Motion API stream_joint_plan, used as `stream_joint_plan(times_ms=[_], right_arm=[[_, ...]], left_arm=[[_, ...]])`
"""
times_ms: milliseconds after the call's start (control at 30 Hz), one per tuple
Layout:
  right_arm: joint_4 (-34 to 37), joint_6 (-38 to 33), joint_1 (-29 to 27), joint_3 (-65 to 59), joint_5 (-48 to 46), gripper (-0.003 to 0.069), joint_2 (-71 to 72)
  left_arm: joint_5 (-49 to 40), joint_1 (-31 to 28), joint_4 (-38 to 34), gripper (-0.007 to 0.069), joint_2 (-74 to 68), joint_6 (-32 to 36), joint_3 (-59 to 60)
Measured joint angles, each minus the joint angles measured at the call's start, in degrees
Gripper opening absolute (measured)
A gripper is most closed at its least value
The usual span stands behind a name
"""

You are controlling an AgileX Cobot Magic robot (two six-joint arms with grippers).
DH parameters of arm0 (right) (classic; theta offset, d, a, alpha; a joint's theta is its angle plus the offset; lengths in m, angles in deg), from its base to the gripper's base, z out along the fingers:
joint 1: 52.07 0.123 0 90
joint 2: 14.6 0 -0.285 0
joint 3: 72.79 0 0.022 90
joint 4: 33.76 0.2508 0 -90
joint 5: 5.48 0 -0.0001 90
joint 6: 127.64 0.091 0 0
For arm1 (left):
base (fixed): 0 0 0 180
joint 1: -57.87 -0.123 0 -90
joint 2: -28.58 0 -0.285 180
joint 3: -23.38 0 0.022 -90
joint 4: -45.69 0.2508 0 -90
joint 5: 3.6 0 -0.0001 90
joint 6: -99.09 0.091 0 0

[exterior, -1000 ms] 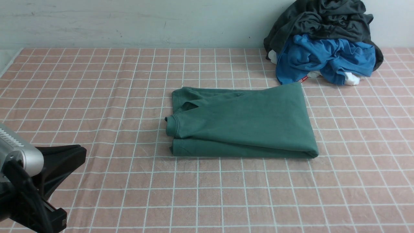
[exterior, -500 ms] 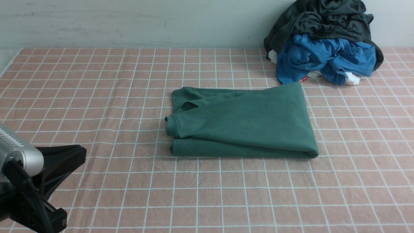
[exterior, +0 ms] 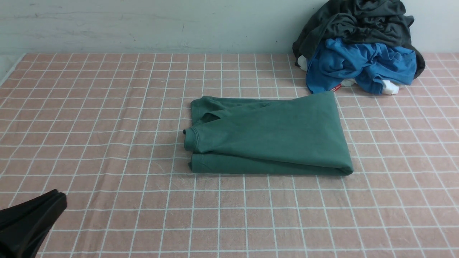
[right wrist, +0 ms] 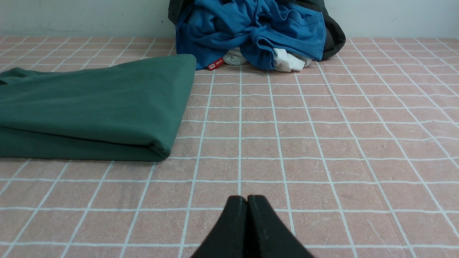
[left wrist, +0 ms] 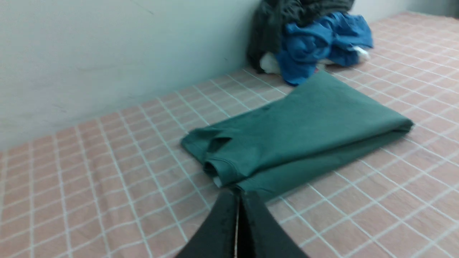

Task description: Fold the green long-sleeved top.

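The green long-sleeved top (exterior: 269,134) lies folded into a flat rectangle in the middle of the pink checked cloth, with a ribbed cuff (exterior: 190,139) at its left end. The left wrist view shows the top (left wrist: 297,125) just beyond my left gripper (left wrist: 237,195), which is shut and holds nothing. In the front view my left gripper (exterior: 59,200) sits low at the near left corner, well clear of the top. My right gripper (right wrist: 247,199) is shut and empty over bare cloth, with the top (right wrist: 93,104) off to one side. The right arm is out of the front view.
A heap of clothes stands at the back right against the wall: a dark grey garment (exterior: 358,21) over a bright blue one (exterior: 358,66), with white fabric (exterior: 389,86) below. The checked cloth (exterior: 107,107) covers the whole table.
My left arm has drawn back toward the near left corner; its silver wrist has left the front view. The folded top has not moved.
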Motion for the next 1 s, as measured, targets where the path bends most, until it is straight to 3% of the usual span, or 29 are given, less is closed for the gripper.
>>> stream_joint_plan(times_ms=[133,200,300,467,567,667,1000], right_arm=[[0.0,0.0,0.0,0.0,0.0,-0.0014,0.0],[0.0,0.0,0.0,0.0,0.0,-0.0014,0.0],[0.0,0.0,0.0,0.0,0.0,-0.0014,0.0],[0.0,0.0,0.0,0.0,0.0,-0.0014,0.0],[0.0,0.0,0.0,0.0,0.0,-0.0014,0.0],[0.0,0.0,0.0,0.0,0.0,-0.0014,0.0],[0.0,0.0,0.0,0.0,0.0,-0.0014,0.0]], left_arm=[[13.0,3.1,1.4,-0.0004,6.9,2.3,7.6],[17.5,3.5,6.7,-0.0004,9.1,-1.6,11.3],[21.8,3.7,17.3,-0.0004,11.4,-15.7,15.4],[22.2,3.3,47.4,-0.0004,13.4,-48.8,17.9],[17.7,2.8,57.6,-0.0004,13.4,-60.7,17.9],[11.9,2.5,63.2,-0.0004,13.4,-68.8,17.8],[9.9,2.5,62.6,-0.0004,13.4,-68.1,17.4]])
